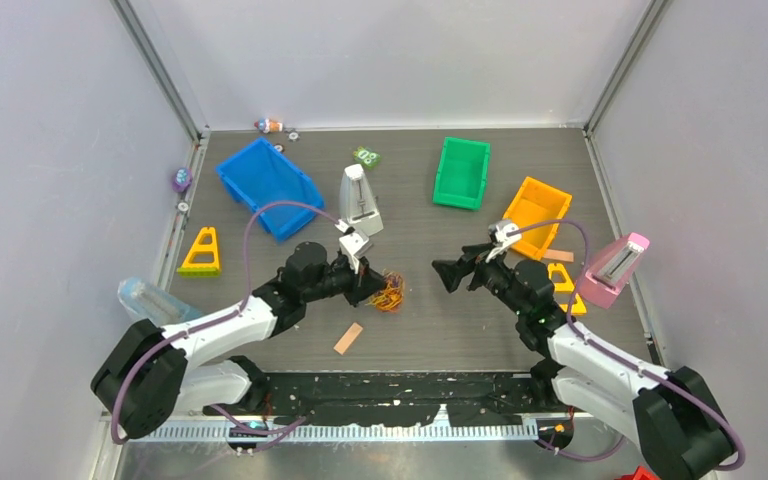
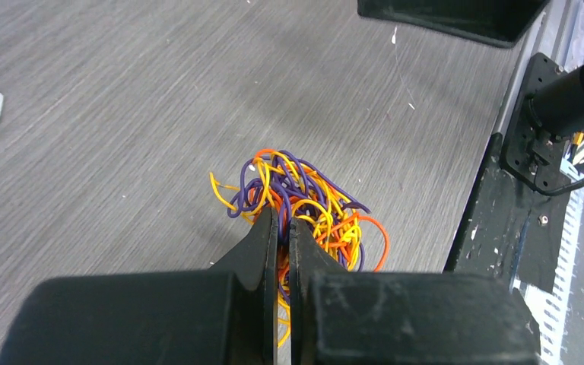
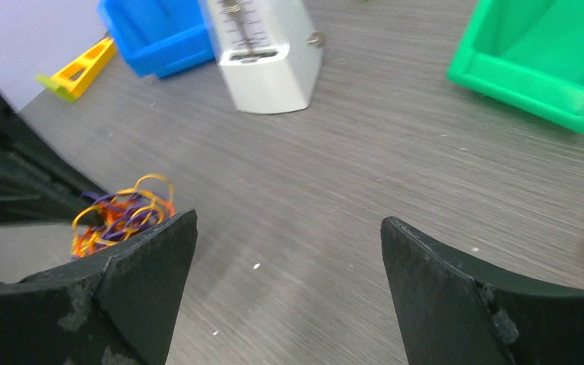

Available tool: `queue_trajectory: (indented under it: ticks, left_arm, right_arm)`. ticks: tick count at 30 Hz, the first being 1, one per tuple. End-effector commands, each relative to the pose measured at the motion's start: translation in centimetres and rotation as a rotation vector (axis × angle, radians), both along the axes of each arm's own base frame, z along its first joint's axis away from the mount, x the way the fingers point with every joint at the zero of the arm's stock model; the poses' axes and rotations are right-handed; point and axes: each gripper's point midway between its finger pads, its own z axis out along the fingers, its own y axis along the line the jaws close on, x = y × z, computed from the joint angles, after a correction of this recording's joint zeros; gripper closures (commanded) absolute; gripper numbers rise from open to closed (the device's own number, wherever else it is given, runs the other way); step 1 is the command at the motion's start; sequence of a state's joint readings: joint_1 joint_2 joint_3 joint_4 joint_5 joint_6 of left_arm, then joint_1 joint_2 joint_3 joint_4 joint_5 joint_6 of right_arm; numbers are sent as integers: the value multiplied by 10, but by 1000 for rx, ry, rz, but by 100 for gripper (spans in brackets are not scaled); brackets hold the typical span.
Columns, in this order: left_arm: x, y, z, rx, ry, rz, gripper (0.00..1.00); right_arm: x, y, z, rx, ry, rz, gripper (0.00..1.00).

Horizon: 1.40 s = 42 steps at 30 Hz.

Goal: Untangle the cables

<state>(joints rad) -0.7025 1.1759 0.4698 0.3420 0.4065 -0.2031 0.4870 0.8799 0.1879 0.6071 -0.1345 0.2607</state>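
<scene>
**Cable bundle held at desk centre, right tool standing off**

1. Task item. The cables (image 1: pixel 390 293) form one tight knot of orange, yellow and purple strands, held up above the grey desk (image 1: pixel 440 335) slightly left of centre. No strand runs clear of the knot; loops stick out on every side (image 2: pixel 304 201).

2. Left tool (image 2: pixel 282 228). Its fingers are drawn almost together, with only a narrow slit between them, and several orange and yellow strands pass through that slit. It is clamped on the near edge of the bundle (the rest of the knot spills out beyond the fingertips).

3. Right tool (image 3: pixel 289 220). Its fingers are spread wide and hold nothing. It points toward the bundle from the right and is near it but apart from it; the cables (image 3: pixel 122 214) show just past its left finger.

4. Surroundings. A white metronome (image 1: pixel 360 200) stands behind the bundle, with a blue bin (image 1: pixel 265 185) to its left and a green bin (image 1: pixel 462 172) to its right. A small tan block (image 1: pixel 348 338) lies in front of the bundle.
</scene>
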Motion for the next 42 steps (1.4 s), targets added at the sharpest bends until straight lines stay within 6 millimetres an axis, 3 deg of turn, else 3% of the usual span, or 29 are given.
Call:
queue_trajectory:
  ticks: [1,4,12,16,21,22,25,26,28,33,38,40,42]
  left_arm:
    - [14,0,31,-96,-94,45,100]
    - [12,0,33,-113,-100,39,100]
    - [10,0,40,-153,-130,26,100]
    - [10,-1,41,-160,-136,22,100]
    - [11,-3,44,-177,-138,22,100]
    - [11,-3,45,-183,-141,26,100]
    - [15,0,45,-186,-149,54,100]
    - [16,1,45,-187,-153,67,100]
    - [20,6,45,-183,-161,106,100]
    - [39,32,37,-119,-174,282,100]
    - [52,54,28,-64,-164,411,100]
    - [53,55,26,-56,-157,420,100]
    - [50,50,28,-67,-155,391,100]
  right_arm:
    - [-12,39,27,23,-78,236,7]
    - [-27,61,27,29,-79,374,11]
    - [-46,94,19,4,-54,529,11]
    - [-55,110,11,-30,-30,600,18]
    - [-53,124,2,-74,5,628,49]
    - [-53,124,-3,-85,24,628,51]
    - [-41,124,-6,-115,33,567,72]
    - [-37,121,-10,-129,51,542,83]
    - [-23,113,-11,-149,66,441,93]
    - [16,68,-11,-198,68,89,95]
    - [42,-6,-15,-247,87,-349,95]
    - [42,-22,-16,-250,89,-427,95]
    - [39,-17,-15,-238,82,-381,92]
